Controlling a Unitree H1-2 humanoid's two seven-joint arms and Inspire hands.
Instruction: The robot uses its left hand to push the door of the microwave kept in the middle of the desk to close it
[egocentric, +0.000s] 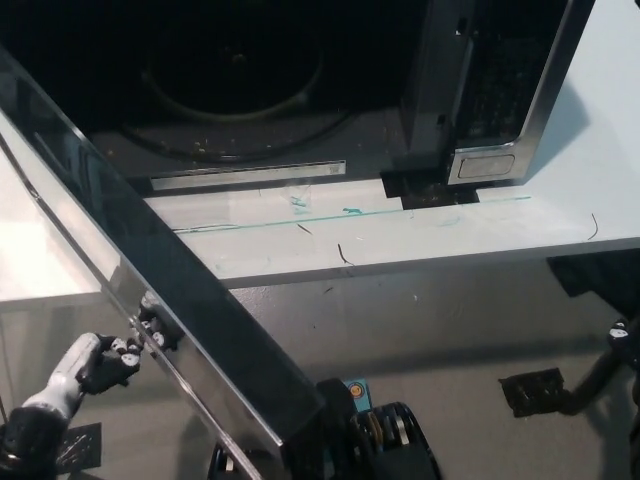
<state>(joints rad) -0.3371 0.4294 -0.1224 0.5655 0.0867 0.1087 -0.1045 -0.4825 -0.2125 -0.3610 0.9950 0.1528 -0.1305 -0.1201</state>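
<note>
Showing in head view: one microwave (300, 90), one open door (190, 310) swinging out from it, one white desk (450, 240), one white left hand (105, 362). Right hand not showing.

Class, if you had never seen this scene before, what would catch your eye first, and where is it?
First, the open microwave door, a long dark glossy slab cutting diagonally from upper left to bottom centre. Next, the white left hand at lower left, its fingers against the door's outer face. Behind, the microwave gapes dark on the white desk, its turntable dimly visible.
</note>
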